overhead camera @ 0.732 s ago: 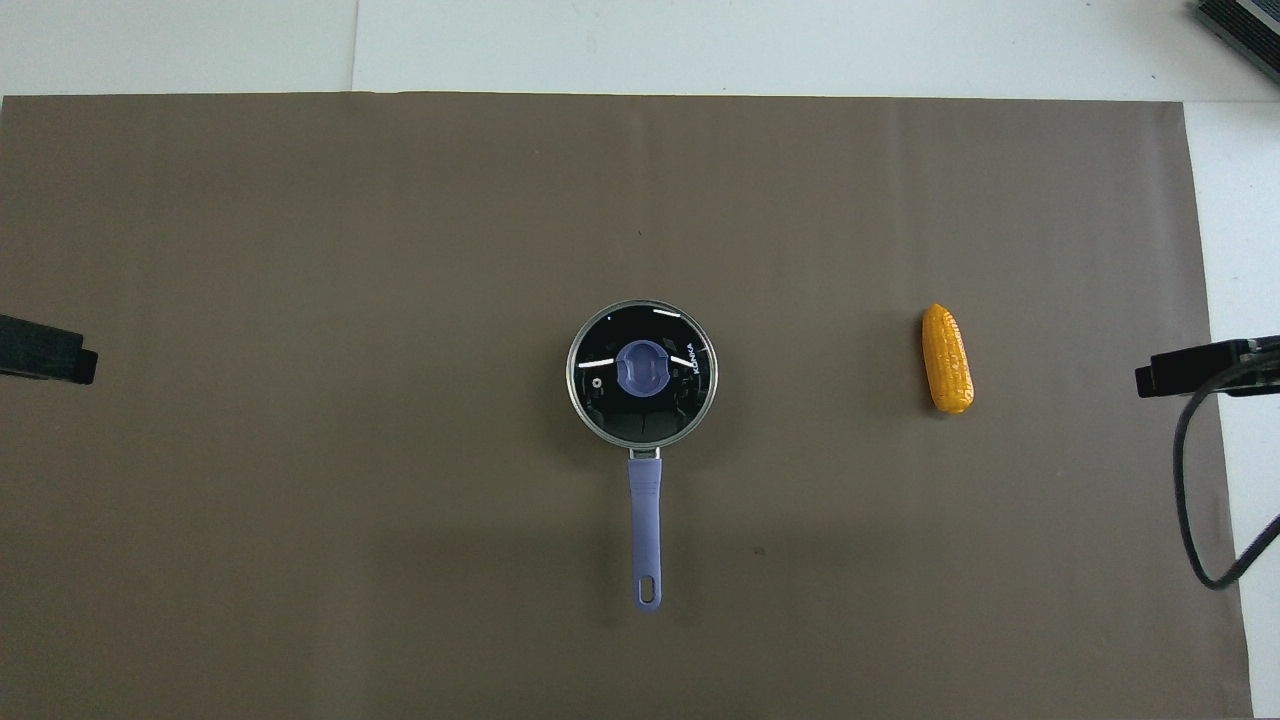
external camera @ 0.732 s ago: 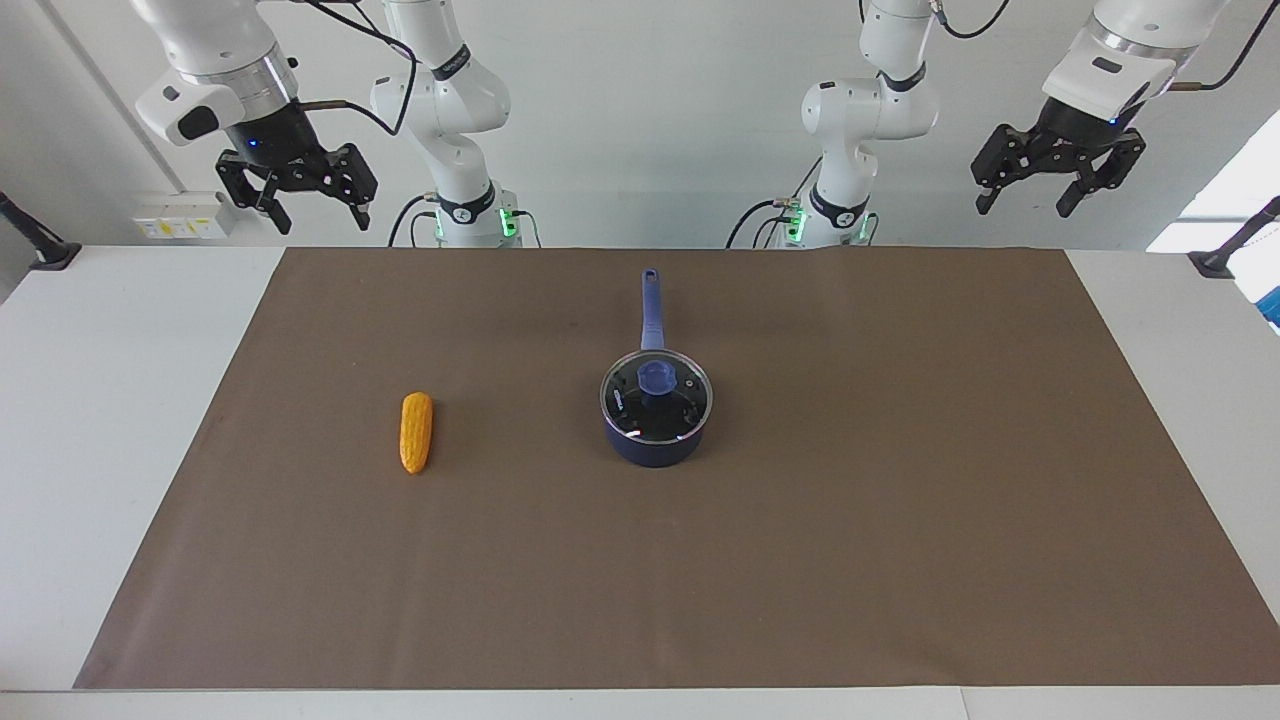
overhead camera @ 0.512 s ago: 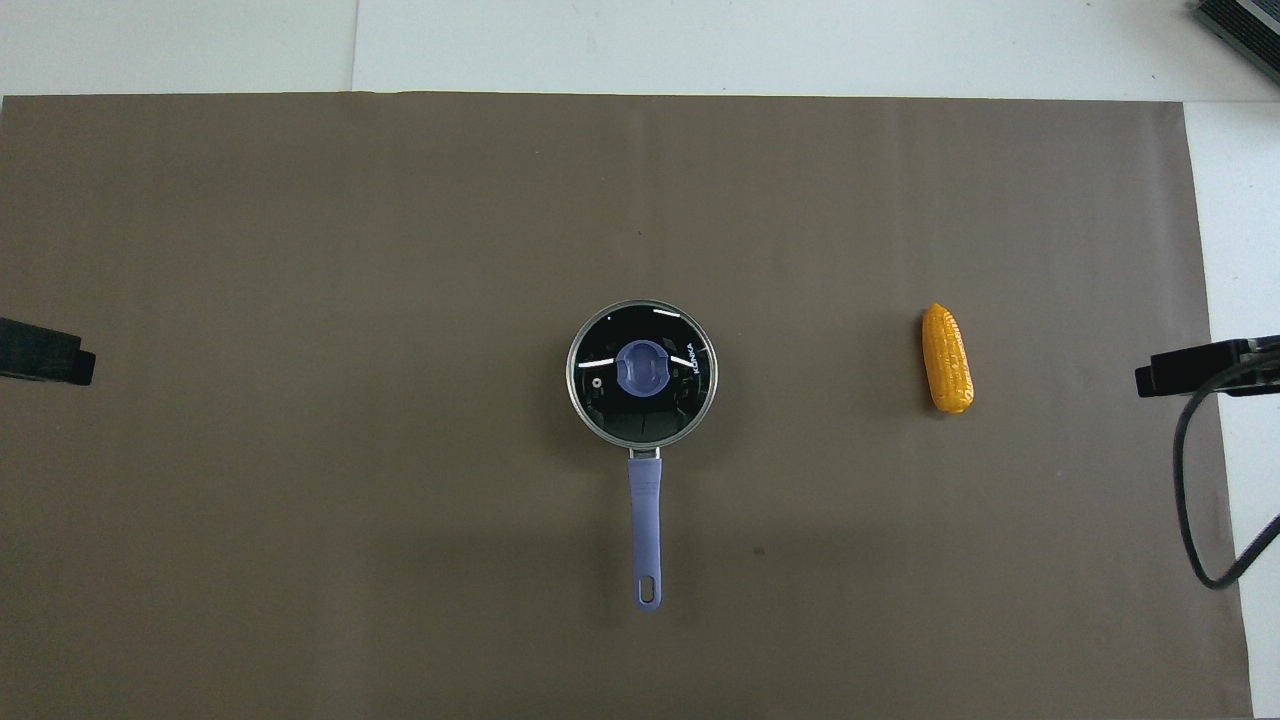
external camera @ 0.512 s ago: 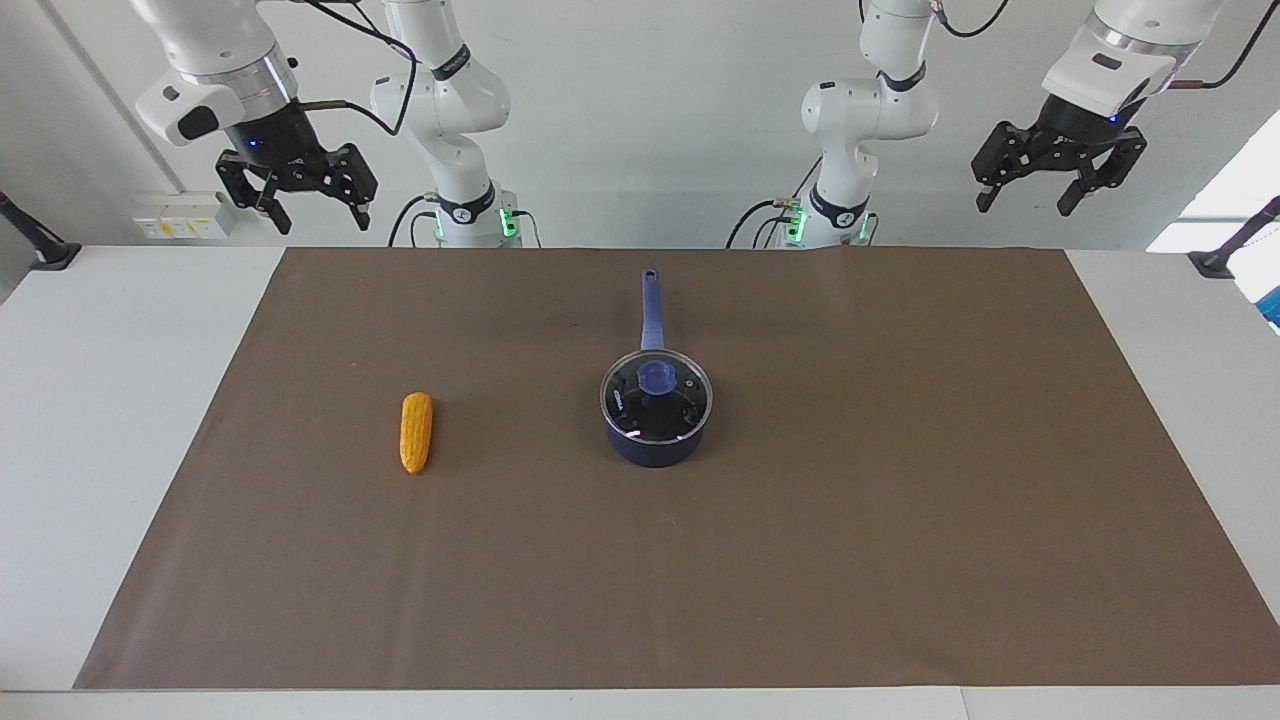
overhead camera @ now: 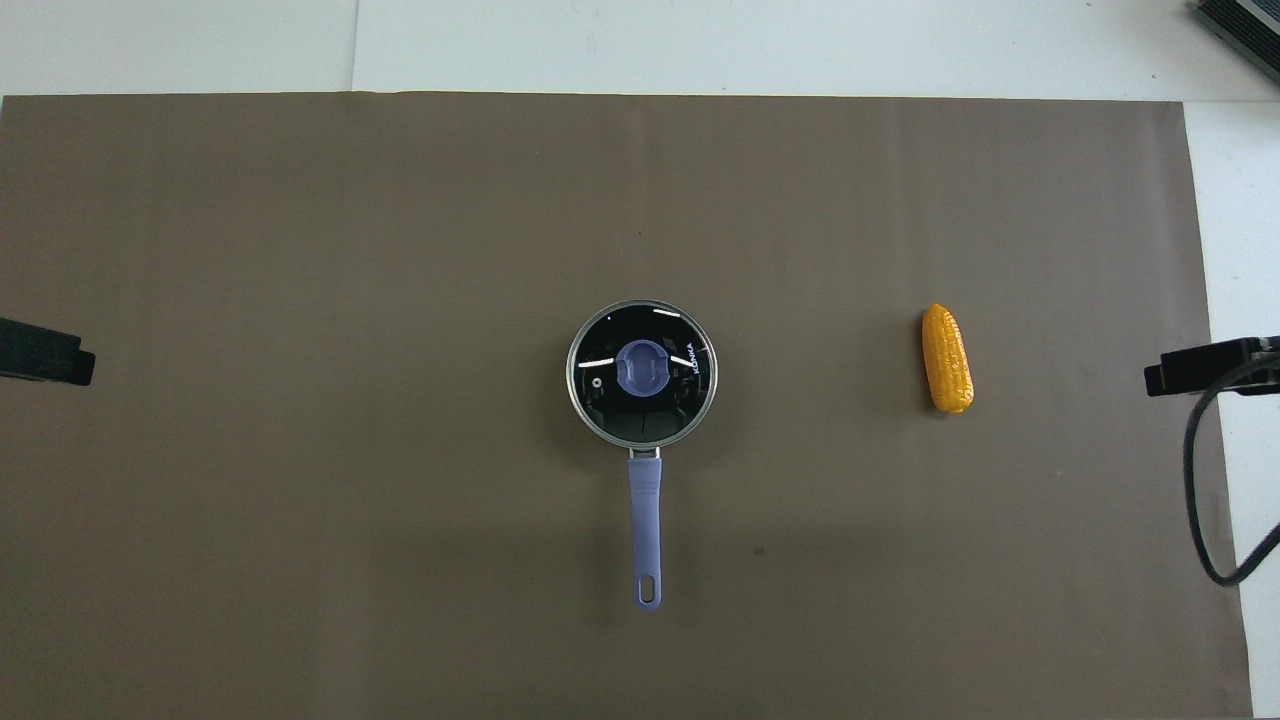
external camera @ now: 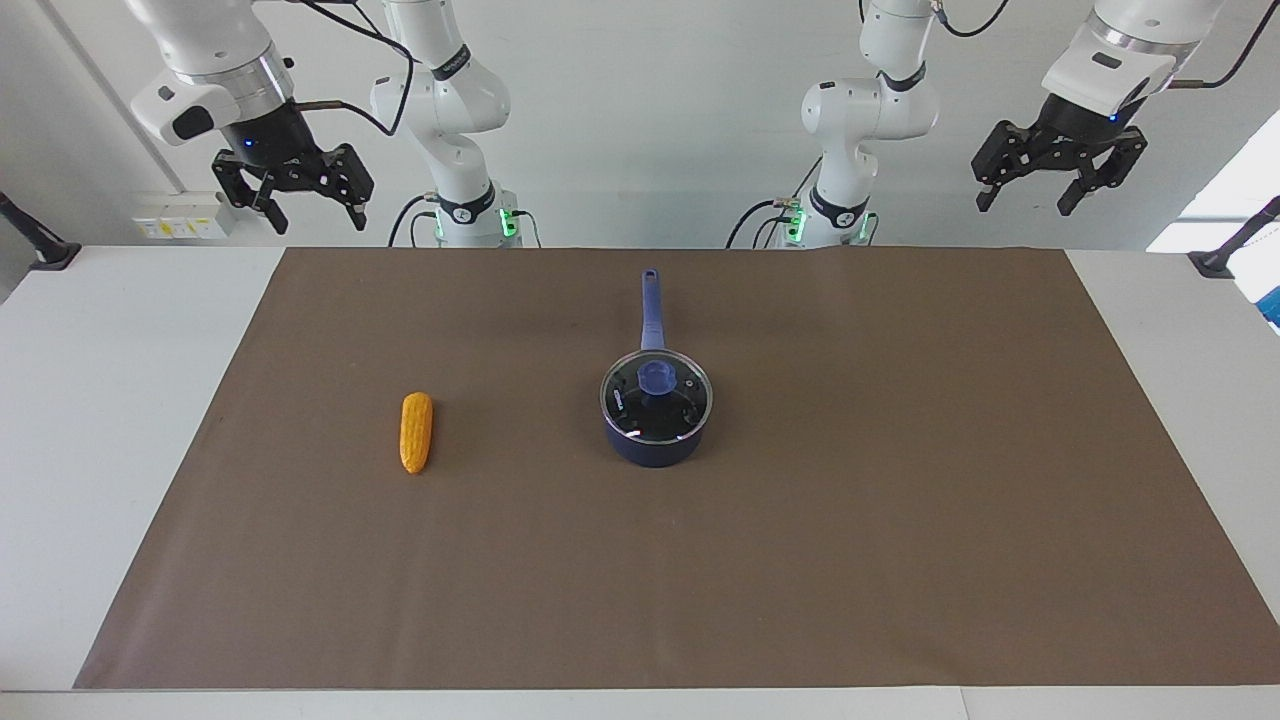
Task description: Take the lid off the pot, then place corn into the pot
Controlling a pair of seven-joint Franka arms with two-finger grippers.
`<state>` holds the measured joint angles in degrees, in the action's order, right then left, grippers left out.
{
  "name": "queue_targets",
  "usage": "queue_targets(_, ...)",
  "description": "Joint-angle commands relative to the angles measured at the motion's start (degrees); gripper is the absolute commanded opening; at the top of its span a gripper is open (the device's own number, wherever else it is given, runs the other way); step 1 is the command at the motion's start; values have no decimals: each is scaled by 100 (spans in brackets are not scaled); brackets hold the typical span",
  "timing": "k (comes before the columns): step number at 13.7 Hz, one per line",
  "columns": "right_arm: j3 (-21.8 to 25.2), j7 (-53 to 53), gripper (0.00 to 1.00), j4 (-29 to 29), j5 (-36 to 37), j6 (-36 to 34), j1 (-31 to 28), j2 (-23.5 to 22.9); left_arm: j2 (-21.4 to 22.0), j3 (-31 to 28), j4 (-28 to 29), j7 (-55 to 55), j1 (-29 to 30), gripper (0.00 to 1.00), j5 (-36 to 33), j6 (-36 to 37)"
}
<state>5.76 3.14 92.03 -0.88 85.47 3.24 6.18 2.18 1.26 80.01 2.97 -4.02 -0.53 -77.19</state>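
Observation:
The dark blue pot (external camera: 655,448) stands mid-mat, its long handle (overhead camera: 646,515) pointing toward the robots. The glass lid (external camera: 656,400) (overhead camera: 642,372) with a blue knob (external camera: 657,376) sits flat on the pot, closing it. The yellow corn (external camera: 416,432) (overhead camera: 947,358) lies on the mat beside the pot, toward the right arm's end of the table. My right gripper (external camera: 313,213) hangs open and empty, high over the mat's edge at its own end. High above the mat's edge at the left arm's end, my left gripper (external camera: 1025,202) is open and empty too.
A brown mat (external camera: 900,520) covers most of the white table (external camera: 90,420). Black clamp stands sit at the table's corners nearest the robots (external camera: 45,252) (external camera: 1222,258). A black cable (overhead camera: 1195,500) loops down at the right arm's end.
Both grippers have kept their height. The pot, lid and corn have not moved.

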Motion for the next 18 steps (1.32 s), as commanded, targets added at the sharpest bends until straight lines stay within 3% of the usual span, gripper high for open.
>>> queue_targets(1,-13,99,100,-19,-18,-66,-69,33,108,24,103,46,42,100,-53,46)
queue_targets(11,-40,151,100,16,9,136,-60,33,160,59,199,37,-46,100,18,-94)
queue_targets(18,-75,125,100,-1,-79,48,-60,33,90,94,199,81,-239,100,26,-648)
